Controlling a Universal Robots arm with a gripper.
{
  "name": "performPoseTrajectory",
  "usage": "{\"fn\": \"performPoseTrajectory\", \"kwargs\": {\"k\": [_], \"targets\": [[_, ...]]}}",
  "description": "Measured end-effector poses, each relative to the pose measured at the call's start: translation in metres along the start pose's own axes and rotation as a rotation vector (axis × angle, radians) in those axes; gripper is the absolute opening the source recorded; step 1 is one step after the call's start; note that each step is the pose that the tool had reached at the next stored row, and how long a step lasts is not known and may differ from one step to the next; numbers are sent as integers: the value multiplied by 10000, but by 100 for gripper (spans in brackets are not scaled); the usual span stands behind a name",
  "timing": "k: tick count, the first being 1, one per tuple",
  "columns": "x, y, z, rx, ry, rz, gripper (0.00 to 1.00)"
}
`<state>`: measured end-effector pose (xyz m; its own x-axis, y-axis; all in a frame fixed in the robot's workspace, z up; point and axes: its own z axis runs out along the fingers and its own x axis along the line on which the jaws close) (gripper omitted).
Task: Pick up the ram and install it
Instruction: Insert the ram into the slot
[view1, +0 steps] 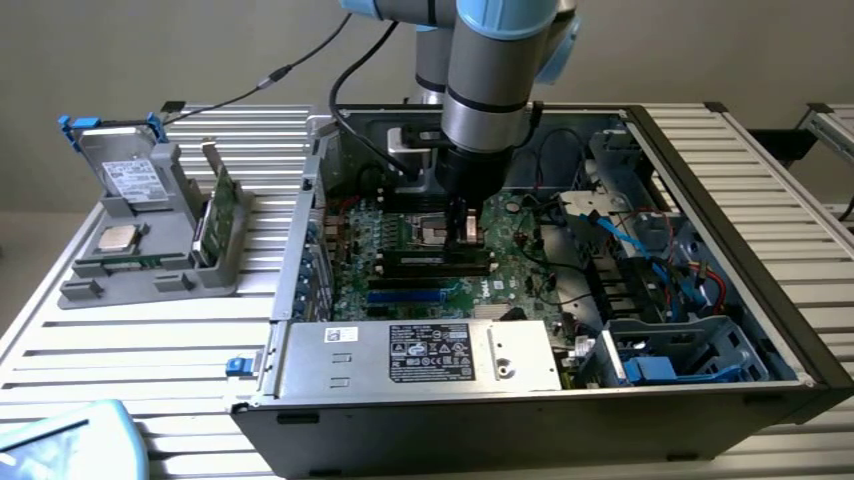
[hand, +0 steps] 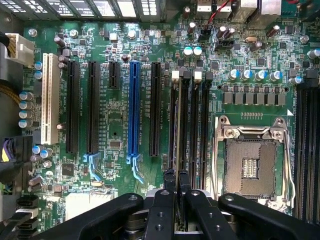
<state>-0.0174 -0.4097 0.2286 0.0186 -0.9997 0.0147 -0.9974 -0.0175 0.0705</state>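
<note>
My gripper (view1: 467, 232) reaches down into the open computer case (view1: 747, 250), just above the motherboard (hand: 120, 100) beside the CPU socket (hand: 250, 160). In the wrist view, my gripper (hand: 176, 181) has its two black fingers almost together on a thin stick seen edge-on, the ram (hand: 178, 145). The ram lies along the black memory slot (hand: 173, 120) closest to the long expansion slots. A white latch (hand: 175, 75) marks that slot's far end. Whether the ram is pressed fully into the slot cannot be told.
A second white latch (hand: 198, 75) tops a neighbouring memory slot. On the exterior view's left, a grey holder (view1: 147, 255) carries a green card with a metal bracket (view1: 220, 208), a processor (view1: 120, 237) and a drive (view1: 134, 175). The power supply (view1: 414, 352) and blue cables (view1: 641, 250) crowd the case.
</note>
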Motion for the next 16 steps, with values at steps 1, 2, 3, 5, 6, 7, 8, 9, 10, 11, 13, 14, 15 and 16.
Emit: {"fn": "performPoseTrajectory", "kwargs": {"k": [1,2,3,5,6,7,8,9,10,11,13,14,15,16], "targets": [[0,0,0,0,2,0,14],[0,0,0,0,3,-1,14],[0,0,1,0,6,-7,14],[-1,-1,2,-4,40,-41,14],[-1,0,2,-8,66,-65,14],[0,0,2,-8,82,-82,14],[0,0,2,-9,93,-92,14],[0,0,2,-10,97,-96,14],[0,0,2,-9,100,-99,14],[-1,-1,3,-9,101,-101,14],[-3,-6,6,-8,103,-111,14],[-3,-8,6,-9,103,-114,14],[-3,-8,6,-8,103,-114,14],[-3,-8,7,-9,103,-114,14]]}}
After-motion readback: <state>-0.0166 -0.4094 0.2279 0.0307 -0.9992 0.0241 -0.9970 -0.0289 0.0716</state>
